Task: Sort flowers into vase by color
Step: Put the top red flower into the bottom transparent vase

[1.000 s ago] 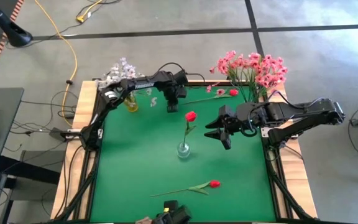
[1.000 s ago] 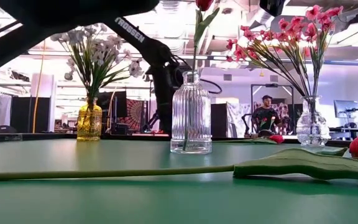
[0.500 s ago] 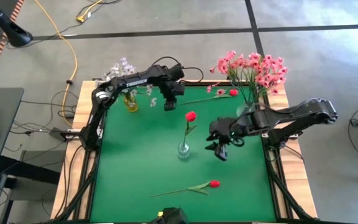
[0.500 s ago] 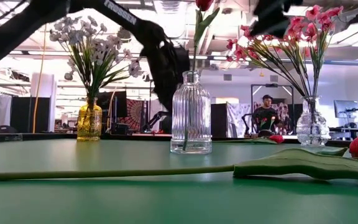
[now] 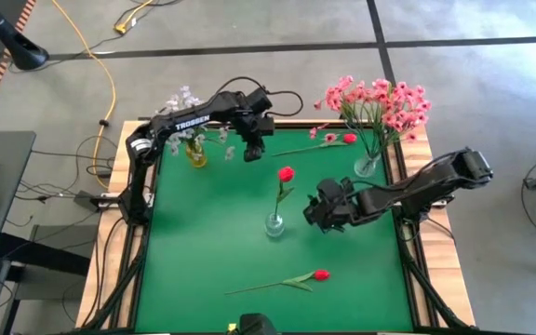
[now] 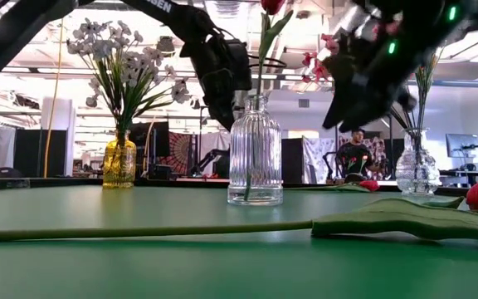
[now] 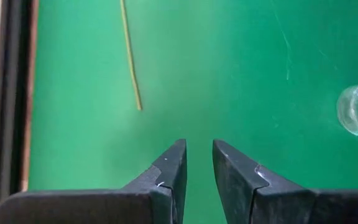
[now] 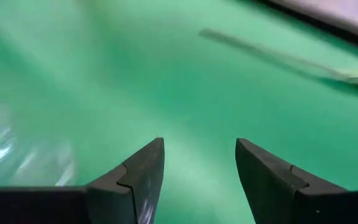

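Even, bright overhead light falls on the green table (image 5: 203,242), with only faint soft shadows. In the low view, ceiling lamps and windows from 9 to 3 o'clock glare white, backlighting the clear vase (image 6: 255,149). The right gripper (image 6: 372,66) is smeared by motion blur there, and the right wrist view is streaked; the left wrist view is sharp

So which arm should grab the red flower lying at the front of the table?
Probably the right: its pincer, open and empty, sits nearer that red flower than the left pincer at the back edge.
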{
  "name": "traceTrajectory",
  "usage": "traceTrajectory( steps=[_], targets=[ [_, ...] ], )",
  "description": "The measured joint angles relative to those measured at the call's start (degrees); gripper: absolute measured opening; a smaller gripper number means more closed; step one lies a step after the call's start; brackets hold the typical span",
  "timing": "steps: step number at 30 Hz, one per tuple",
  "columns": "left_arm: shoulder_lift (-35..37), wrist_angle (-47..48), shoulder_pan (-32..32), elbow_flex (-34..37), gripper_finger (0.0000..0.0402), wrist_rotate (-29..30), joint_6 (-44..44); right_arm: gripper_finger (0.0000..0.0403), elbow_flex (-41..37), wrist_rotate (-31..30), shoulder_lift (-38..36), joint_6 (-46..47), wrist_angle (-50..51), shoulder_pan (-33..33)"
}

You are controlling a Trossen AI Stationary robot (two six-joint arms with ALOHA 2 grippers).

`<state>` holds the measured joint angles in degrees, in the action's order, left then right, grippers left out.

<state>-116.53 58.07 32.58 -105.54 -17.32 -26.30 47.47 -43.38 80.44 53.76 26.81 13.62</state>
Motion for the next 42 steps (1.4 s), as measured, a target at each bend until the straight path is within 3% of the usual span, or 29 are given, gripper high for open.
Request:
traceTrajectory(
  steps=[4, 10, 16, 28, 35, 42],
  targets=[
    [0.00, 0.11, -0.19, 0.00, 0.0065, 0.02, 0.38, 0.0223, -6.71, -11.01, 4.18, 3.02, -14.08, -1.47],
    [0.00, 0.60, -0.35, 0.00, 0.0065, -0.05, 2.04, 0.0223, -9.83, -12.01, 13.99, -5.54, -33.71, -8.81],
    [0.00, 2.06, -0.99, 0.00, 0.0065, -0.05, 3.12, 0.0223, -9.29, -1.95, 18.89, -23.43, -43.76, -17.73],
    [0.00, 3.12, -2.23, 0.00, 0.0065, 0.27, 6.01, 0.0223, -8.02, 22.35, 22.88, -43.80, -57.08, -34.04],
    [0.00, 4.14, -3.19, -0.02, 0.0065, 2.05, 6.01, 0.0223, -3.28, 29.30, 26.59, -53.67, -56.98, -37.44],
    [0.00, 4.66, -3.72, -0.02, 0.0065, 3.14, 6.15, 0.0223, 0.03, 30.28, 27.83, -57.35, -56.79, -38.27]
  ],
)
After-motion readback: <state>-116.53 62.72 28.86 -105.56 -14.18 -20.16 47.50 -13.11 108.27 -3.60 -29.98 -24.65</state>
